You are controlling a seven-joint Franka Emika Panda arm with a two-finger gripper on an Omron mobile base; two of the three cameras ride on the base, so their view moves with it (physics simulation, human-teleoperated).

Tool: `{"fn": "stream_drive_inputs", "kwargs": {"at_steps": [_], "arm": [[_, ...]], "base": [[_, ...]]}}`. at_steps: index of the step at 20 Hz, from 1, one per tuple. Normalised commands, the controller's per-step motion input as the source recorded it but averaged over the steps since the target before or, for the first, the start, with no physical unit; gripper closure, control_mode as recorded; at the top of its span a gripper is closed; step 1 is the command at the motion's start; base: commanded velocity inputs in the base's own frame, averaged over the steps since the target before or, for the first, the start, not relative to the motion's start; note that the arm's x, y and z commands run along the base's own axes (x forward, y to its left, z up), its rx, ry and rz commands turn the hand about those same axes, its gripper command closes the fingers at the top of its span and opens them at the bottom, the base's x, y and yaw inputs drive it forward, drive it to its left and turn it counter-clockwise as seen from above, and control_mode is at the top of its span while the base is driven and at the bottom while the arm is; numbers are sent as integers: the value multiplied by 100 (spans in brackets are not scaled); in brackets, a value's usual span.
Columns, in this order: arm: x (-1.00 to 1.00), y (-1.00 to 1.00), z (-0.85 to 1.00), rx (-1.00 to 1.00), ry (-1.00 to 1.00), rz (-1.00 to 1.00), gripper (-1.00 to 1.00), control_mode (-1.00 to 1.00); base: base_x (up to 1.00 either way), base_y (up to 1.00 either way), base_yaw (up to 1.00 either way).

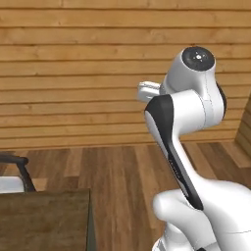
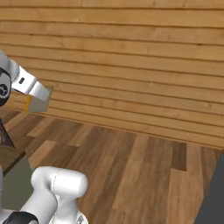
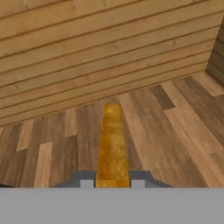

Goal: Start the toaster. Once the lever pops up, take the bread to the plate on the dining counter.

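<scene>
Holding: gripper [image 3: 113, 183] clamped on bread [image 3: 113, 144], seen edge-on
Backdrop: plank wall [image 3: 87, 52], wood floor [image 3: 175, 131]

Arm: bent up high, white with dark joints.
Gripper [image 3: 112, 183]: held out in the air (far above the floor), fingers [image 3: 86, 180] squeezed on the bread [image 3: 112, 146].

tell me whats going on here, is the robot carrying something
Yes. The white arm is carrying the bread, a golden-brown slice seen edge-on, pinched in the gripper and held up in the air. Ahead lie bare plank flooring and a wood-panelled wall. A corner of a dark wooden counter sits low on the left in the left base view, so the slice has not been set down anywhere yet.
</scene>
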Motion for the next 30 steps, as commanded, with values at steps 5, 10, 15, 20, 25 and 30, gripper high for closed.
{"fn": "stream_drive_inputs", "kwargs": {"at_steps": [5, 10, 15, 20, 25, 30], "arm": [[0, 0, 0, 0, 0, 0, 100, 100], [0, 0, 0, 0, 0, 0, 100, 100], [0, 0, 0, 0, 0, 0, 100, 100], [0, 0, 0, 0, 0, 0, 100, 100], [0, 0, 0, 0, 0, 0, 100, 100], [0, 0, 0, 0, 0, 0, 100, 100]], "base": [[100, -10, 8], [100, -7, 29], [100, -7, 52], [100, -4, 58], [100, -14, 56], [100, -18, 54]]}}
